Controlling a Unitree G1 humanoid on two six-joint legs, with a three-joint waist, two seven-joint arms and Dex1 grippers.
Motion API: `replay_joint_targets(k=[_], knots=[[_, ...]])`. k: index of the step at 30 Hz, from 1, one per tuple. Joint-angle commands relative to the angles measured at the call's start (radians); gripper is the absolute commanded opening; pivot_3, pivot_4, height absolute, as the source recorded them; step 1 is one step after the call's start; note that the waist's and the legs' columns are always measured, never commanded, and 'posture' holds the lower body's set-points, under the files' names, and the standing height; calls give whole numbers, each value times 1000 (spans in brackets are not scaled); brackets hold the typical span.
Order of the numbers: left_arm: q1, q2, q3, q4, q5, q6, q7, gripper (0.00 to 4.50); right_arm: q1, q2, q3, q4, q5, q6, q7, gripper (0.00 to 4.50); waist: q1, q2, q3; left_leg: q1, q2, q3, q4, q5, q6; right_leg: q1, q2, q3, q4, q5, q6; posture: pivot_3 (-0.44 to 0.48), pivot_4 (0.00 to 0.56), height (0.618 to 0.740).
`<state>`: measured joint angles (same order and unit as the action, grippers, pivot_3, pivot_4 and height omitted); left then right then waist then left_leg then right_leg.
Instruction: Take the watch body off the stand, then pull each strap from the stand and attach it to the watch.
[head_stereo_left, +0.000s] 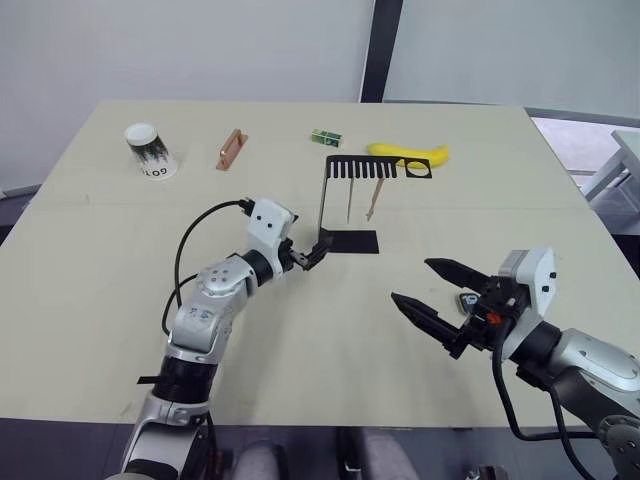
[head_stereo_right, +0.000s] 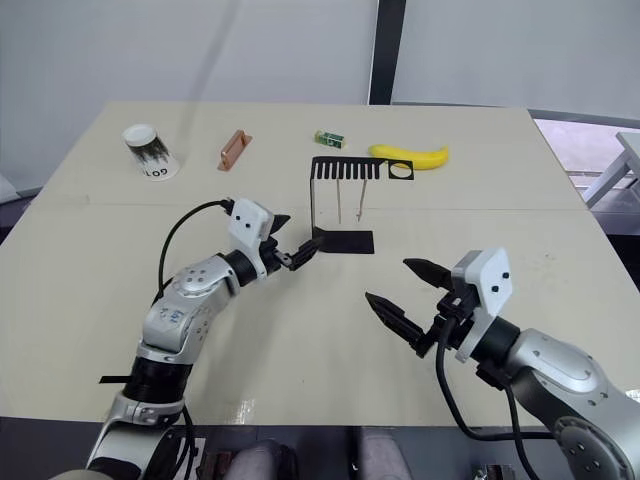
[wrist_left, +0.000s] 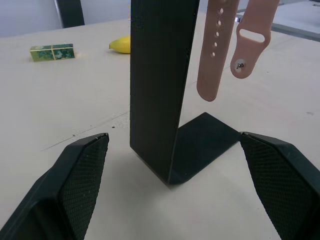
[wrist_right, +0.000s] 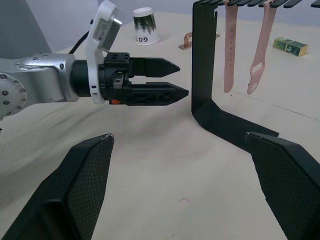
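Left eye view, item by item. Left gripper (head_stereo_left: 312, 254): low at the base of the stand (head_stereo_left: 324, 205), fingers spread wide to either side of the thin upright, which the left wrist view shows standing between them, apparently untouched. Stand: black bracket, flat foot (head_stereo_left: 353, 241) lying just beyond that gripper on the tan table (head_stereo_left: 90, 260), comb-slotted top plate above it. Straps (wrist_right: 245, 50): two pinkish-tan bands hanging from the top-plate slots, side by side, above and past the left gripper, neither pulled. Right gripper (head_stereo_left: 432, 290): well apart from the stand, nearer the table's front edge, fingers wide and holding nothing. Watch body (head_stereo_left: 468, 301): a small dark piece with coloured marks, lying on the table just behind the right gripper's fingers, partly hidden by that arm; apparently already off the stand. Step in hand, by my reading: steadying the stand ahead of the first strap. Next move likely calls for the left fingers to close on the upright while the right gripper travels to a strap's hanging end and draws it out of its slot. Unrelated: paper cup (head_stereo_left: 150, 150), copper-brown block (head_stereo_left: 231, 149), small green box (head_stereo_left: 326, 137), banana (head_stereo_left: 410, 154), all far beyond both grippers.
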<state>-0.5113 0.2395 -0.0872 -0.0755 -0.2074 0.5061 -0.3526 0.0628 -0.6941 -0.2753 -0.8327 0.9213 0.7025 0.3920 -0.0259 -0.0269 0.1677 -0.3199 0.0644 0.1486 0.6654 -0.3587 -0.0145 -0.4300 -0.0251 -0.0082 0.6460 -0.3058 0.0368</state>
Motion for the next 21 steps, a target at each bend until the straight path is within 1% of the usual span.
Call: replay_joint_targets(k=[1, 9, 14, 16, 17, 18, 21], knots=[[-39, -17, -4, 23, 30, -42, 14, 4500, -8, 11, 5, -14, -9, -19, -15, 4464, 0, 0, 0, 0, 0, 0, 0, 0, 0, 0, 0, 0, 0, 0, 0, 0, 150, 740], [-63, -47, -11, 108, 116, -102, 81, 4500, -17, 31, 16, -8, -42, -21, -37, 4464, 1, 0, 0, 0, 0, 0, 0, 0, 0, 0, 0, 0, 0, 0, 0, 0, 150, 740], [-107, -82, -8, 196, 140, -168, 100, 4500, -31, 32, 25, 1, -51, -20, -31, 4464, 3, 0, 0, -1, 0, 0, 0, 0, 0, 0, 0, 0, -1, 0, 0, 0, 150, 740], [-123, -96, -5, 224, 146, -187, 106, 3963, -39, 34, 27, 8, -56, -21, -32, 4500, 2, 0, 0, -1, 0, 0, 0, 0, 0, 0, 0, -1, -1, 0, 0, 0, 150, 740], [-129, -101, -6, 234, 149, -195, 108, 3622, -43, 36, 27, 10, -58, -21, -32, 4500, 2, 0, 0, -1, 0, 0, 0, 0, 0, -1, 0, -1, -1, 0, 0, 0, 150, 740], [-136, -106, -8, 246, 152, -200, 110, 3175, -46, 37, 26, 14, -59, -21, -32, 4500, 1, 0, 0, -1, 0, 0, 0, 0, 0, 0, 0, -1, -1, 0, 0, 0, 150, 740], [-147, -117, -8, 262, 162, -207, 117, 3175, -50, 42, 27, 19, -65, -21, -30, 4500, 1, 0, 0, -1, 0, 0, 0, 0, 0, 0, 0, -1, -1, 0, 0, 0, 150, 740]])
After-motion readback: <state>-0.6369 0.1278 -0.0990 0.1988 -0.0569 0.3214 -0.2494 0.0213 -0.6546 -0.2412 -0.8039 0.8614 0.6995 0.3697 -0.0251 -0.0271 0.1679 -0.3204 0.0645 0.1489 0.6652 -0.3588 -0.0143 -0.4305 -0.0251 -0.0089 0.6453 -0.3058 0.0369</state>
